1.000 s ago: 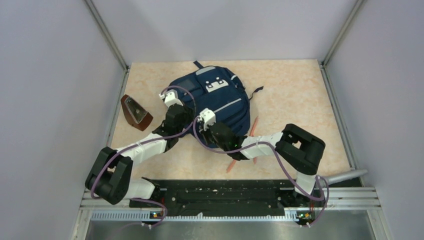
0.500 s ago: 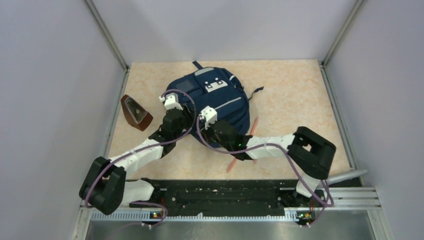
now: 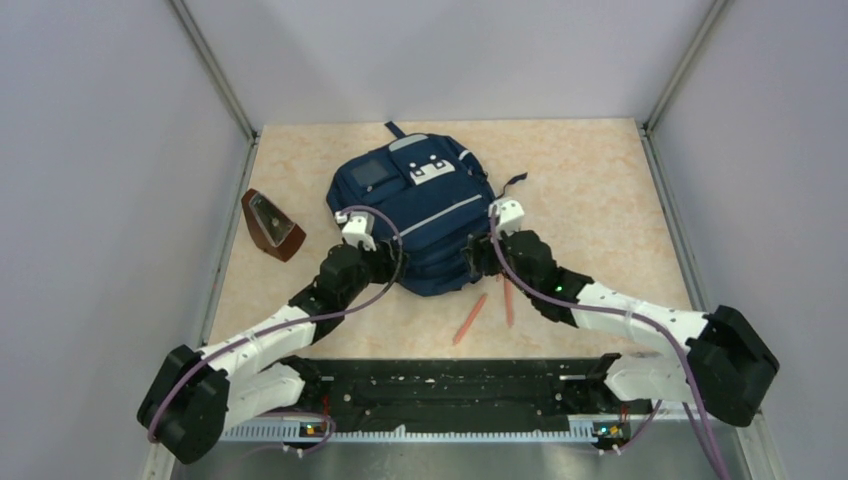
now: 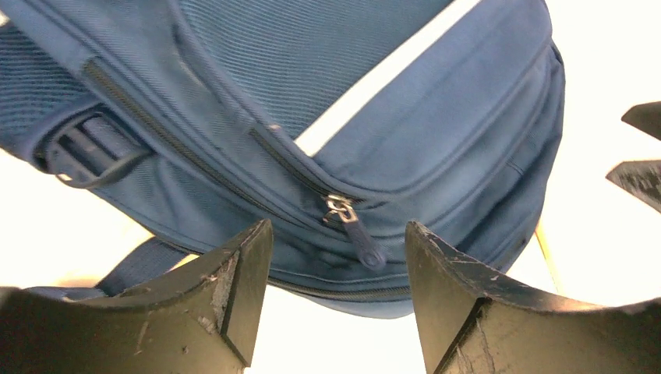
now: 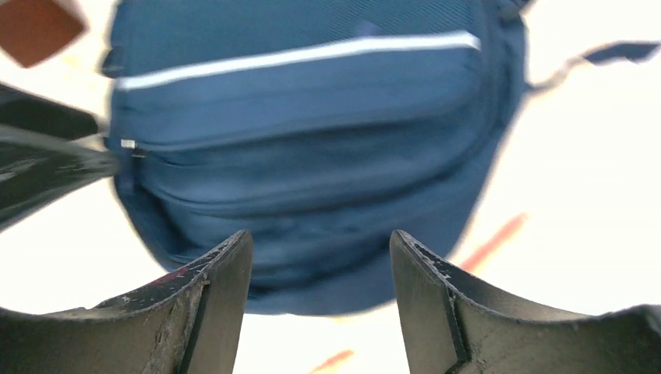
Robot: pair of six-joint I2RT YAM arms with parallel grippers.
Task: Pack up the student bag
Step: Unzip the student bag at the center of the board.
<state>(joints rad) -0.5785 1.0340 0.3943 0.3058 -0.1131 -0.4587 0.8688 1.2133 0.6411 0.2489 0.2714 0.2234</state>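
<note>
- Student bag [image 3: 420,215], centre of frame: navy blue woven fabric with one pale grey-white diagonal strip [image 3: 440,213]. White patch [image 3: 430,168] near its upper edge; silver zip pull [image 4: 340,207].
- Tabletop [image 3: 600,200]: peach-beige, faintly marbled.
- Wedge-shaped object [image 3: 272,228], left of frame: dark reddish brown, grey inner face.
- Two pencils [image 3: 468,318], lower centre: orange-red.
- Left arm [image 3: 260,335], right arm [image 3: 630,310]: white links, black joints, purple cables [image 3: 398,250].
- Left gripper [image 4: 337,234], right gripper [image 5: 319,238]: black, pale scuffs.
- Walls [image 3: 100,150]: pale lilac-grey.

There is one blue student bag [image 3: 420,205]. One brown thing [image 3: 272,226] sits at its 9 o'clock, and two thin orange sticks [image 3: 469,319] [image 3: 507,300] lie at its 5 o'clock. There are two robot arms [image 3: 270,330] [image 3: 620,305].
</note>
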